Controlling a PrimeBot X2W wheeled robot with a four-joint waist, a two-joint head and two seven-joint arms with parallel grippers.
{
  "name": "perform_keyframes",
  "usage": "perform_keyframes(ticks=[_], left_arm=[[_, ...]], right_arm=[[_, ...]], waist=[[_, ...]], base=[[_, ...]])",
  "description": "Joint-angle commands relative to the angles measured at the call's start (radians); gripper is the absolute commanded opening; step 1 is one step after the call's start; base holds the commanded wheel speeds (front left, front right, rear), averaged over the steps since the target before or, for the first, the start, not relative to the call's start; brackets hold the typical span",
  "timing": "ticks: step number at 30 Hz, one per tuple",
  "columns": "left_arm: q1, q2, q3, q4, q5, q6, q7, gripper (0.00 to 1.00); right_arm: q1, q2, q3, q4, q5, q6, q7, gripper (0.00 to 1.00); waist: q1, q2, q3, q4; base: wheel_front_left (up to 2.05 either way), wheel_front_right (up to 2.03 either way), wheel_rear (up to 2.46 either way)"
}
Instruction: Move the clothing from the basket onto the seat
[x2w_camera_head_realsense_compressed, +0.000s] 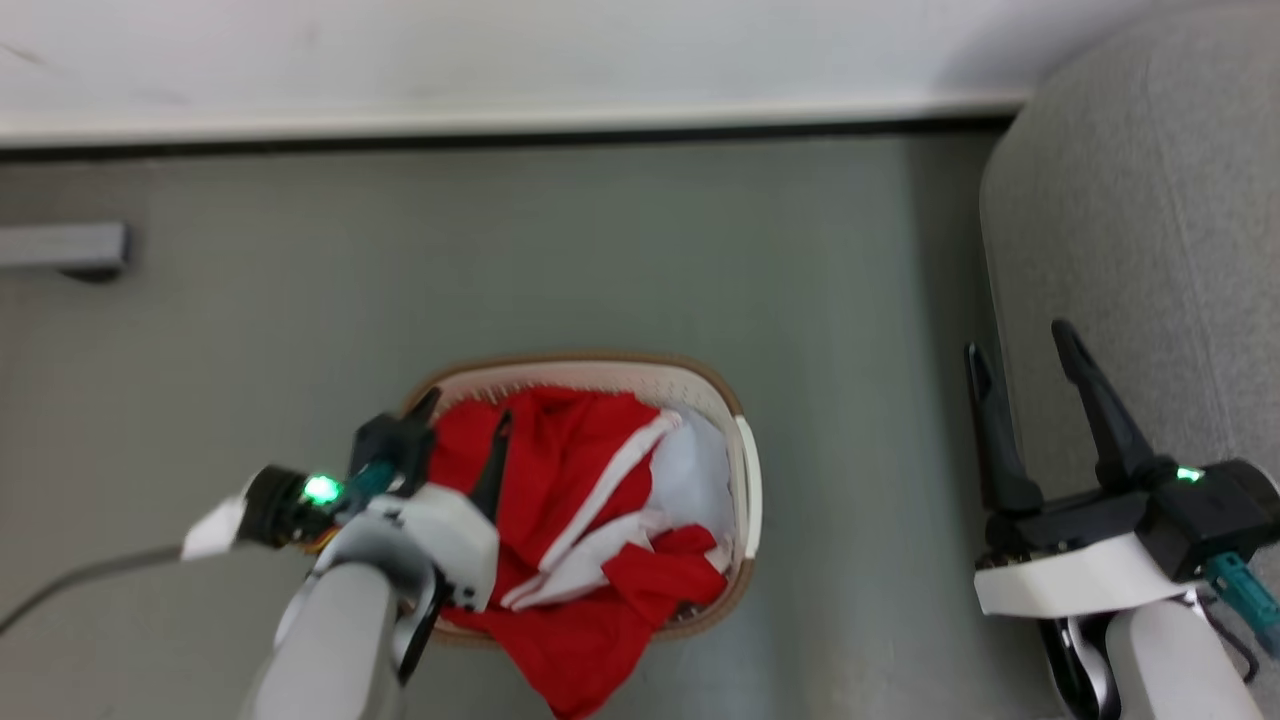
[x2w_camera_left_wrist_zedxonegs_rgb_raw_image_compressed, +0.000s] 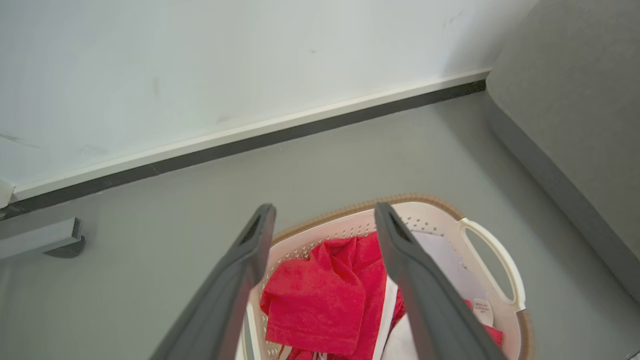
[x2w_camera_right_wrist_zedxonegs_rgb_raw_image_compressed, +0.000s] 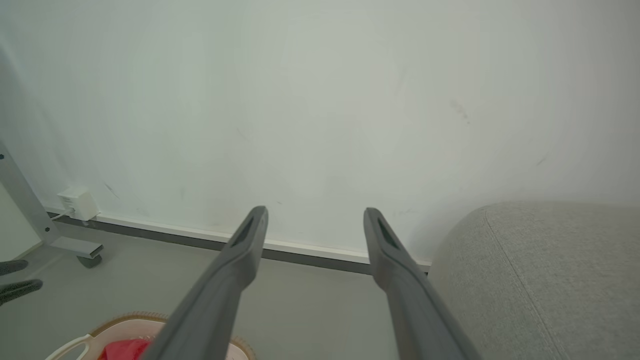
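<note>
Now | L claw (x2w_camera_head_realsense_compressed: 468, 405) spread, over clothing (x2w_camera_head_realsense_compressed: 560, 470) in basket (x2w_camera_head_realsense_compressed: 750, 490) | R claw (x2w_camera_head_realsense_compressed: 1016, 338) spread, beside seat (x2w_camera_head_realsense_compressed: 1150, 200) | wall (x2w_camera_head_realsense_compressed: 500, 50) ahead

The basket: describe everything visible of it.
The basket is an oval white plastic tub with perforated walls, a brown woven-look rim and a white loop handle on the side toward the seat. It stands upright on the grey floor, apart from the seat. The red-and-white clothing fills it, and one red fold spills over the near rim. The open left gripper hangs over its left edge; contact cannot be told.
</note>
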Motion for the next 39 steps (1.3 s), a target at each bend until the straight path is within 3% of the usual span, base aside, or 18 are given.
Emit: perform_keyframes(ticks=[1,8,15,24,39], left_arm=[[-0.042,0.000,-0.014,0.034,0.023,-0.002,0.029,1.00],[-0.198,-0.007,-0.047,0.220,0.048,0.037,0.206,1.00],[-0.294,0.037,-0.028,0.384,0.056,0.101,0.312,1.00],[-0.382,0.058,-0.016,0.454,0.032,0.125,0.318,1.00],[-0.497,0.156,-0.034,0.515,0.045,0.148,0.395,1.00]], right_arm=[[-0.029,0.000,0.003,-0.009,0.008,-0.002,0.001,1.00],[-0.092,-0.001,0.054,-0.024,0.039,-0.002,0.001,1.00],[-0.124,0.000,0.083,-0.057,0.089,-0.002,0.001,1.00],[-0.133,-0.001,0.104,-0.079,0.128,-0.002,0.001,1.00],[-0.185,-0.001,0.158,-0.138,0.232,-0.002,0.001,1.00]], waist=[[-0.0002,0.0000,0.101,-0.045],[-0.0002,0.0000,0.194,-0.100],[-0.0002,0.0000,0.248,-0.144],[-0.0002,0.0000,0.293,-0.167],[-0.0002,0.0000,0.424,-0.241]], base=[[0.00,0.00,0.00],[0.00,0.00,0.00],[0.00,0.00,0.00],[0.00,0.00,0.00],[0.00,0.00,0.00]])
